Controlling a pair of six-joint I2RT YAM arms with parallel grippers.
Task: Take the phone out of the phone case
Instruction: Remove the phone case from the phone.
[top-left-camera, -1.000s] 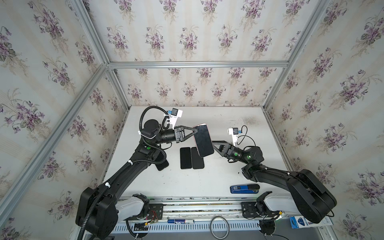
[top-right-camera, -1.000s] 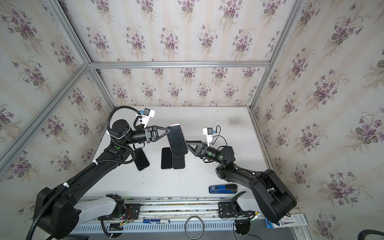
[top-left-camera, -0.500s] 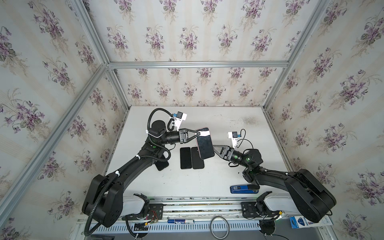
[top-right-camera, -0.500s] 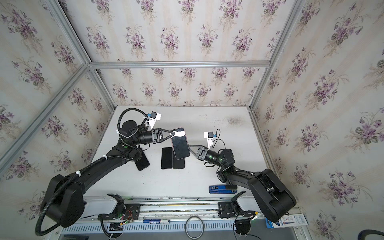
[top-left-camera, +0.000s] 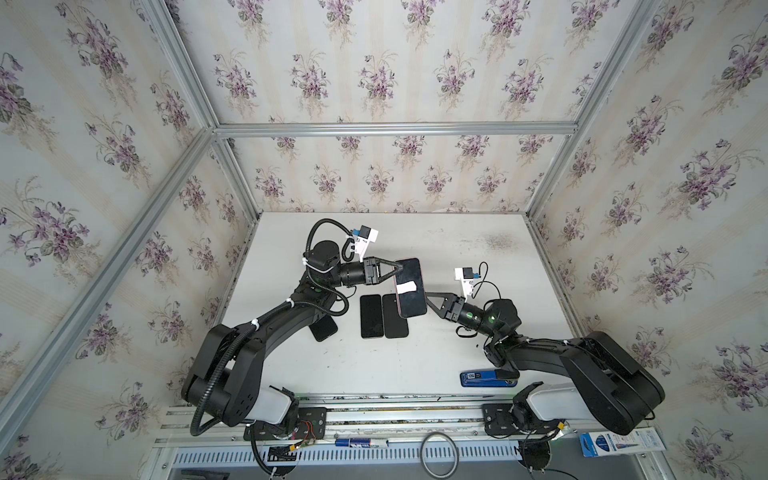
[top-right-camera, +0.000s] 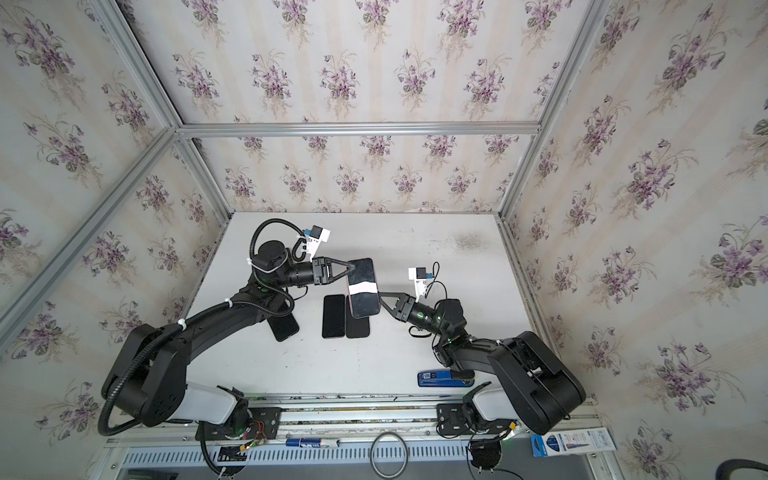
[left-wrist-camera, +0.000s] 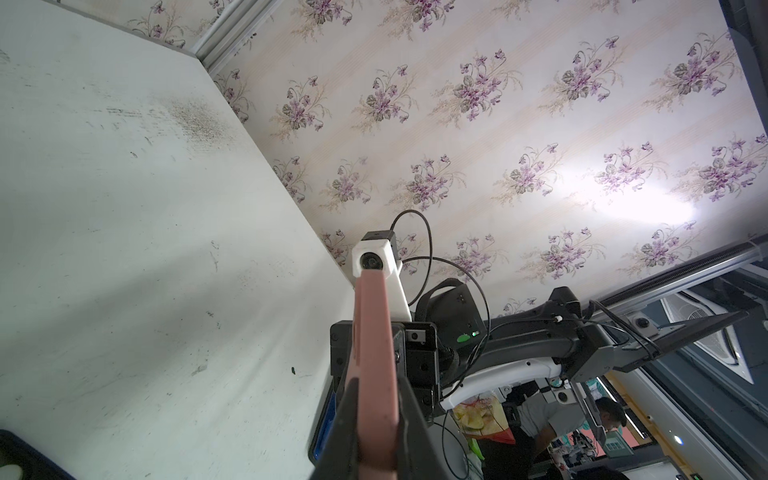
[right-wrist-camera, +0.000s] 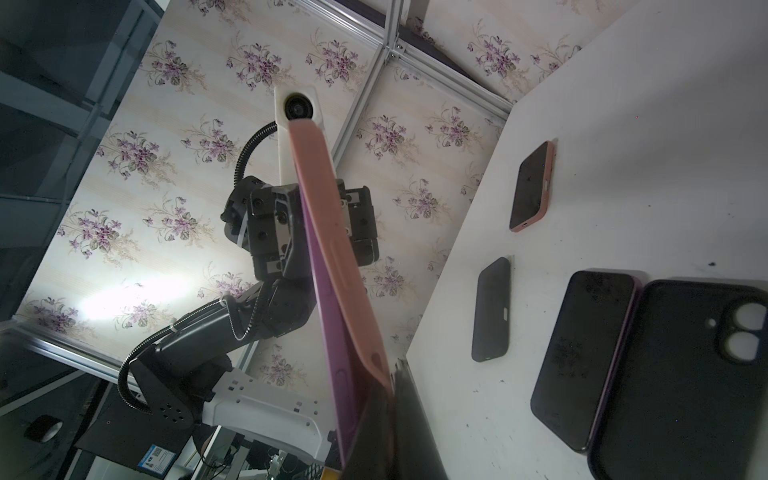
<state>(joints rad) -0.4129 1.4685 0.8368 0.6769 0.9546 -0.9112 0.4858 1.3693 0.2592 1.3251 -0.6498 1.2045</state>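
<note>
Status: extraction not done.

- The phone (top-left-camera: 412, 301) hangs in the air over the middle of the tabletop (top-left-camera: 478, 257), screen up. It is just back of the two dark handsets (top-left-camera: 382, 316) lying flat side by side.
- Left gripper (top-left-camera: 397, 271): clamped on the phone's end nearer the back edge.
- Right gripper (top-left-camera: 429, 295): pinched shut on the opposite end, at the corner toward the right edge.
- The pink phone case (right-wrist-camera: 328, 208) wraps the body along most of its length.
- In the right wrist view the pink lip appears to stand off the purple side of the phone (right-wrist-camera: 332, 353) near my right finger. I judge that corner is starting to peel. Which layer the pad bears on, I cannot tell.

Done: the phone is lifted and held at both ends.

Left to do: free the remaining corners, pull case and phone apart, set them down.
</note>
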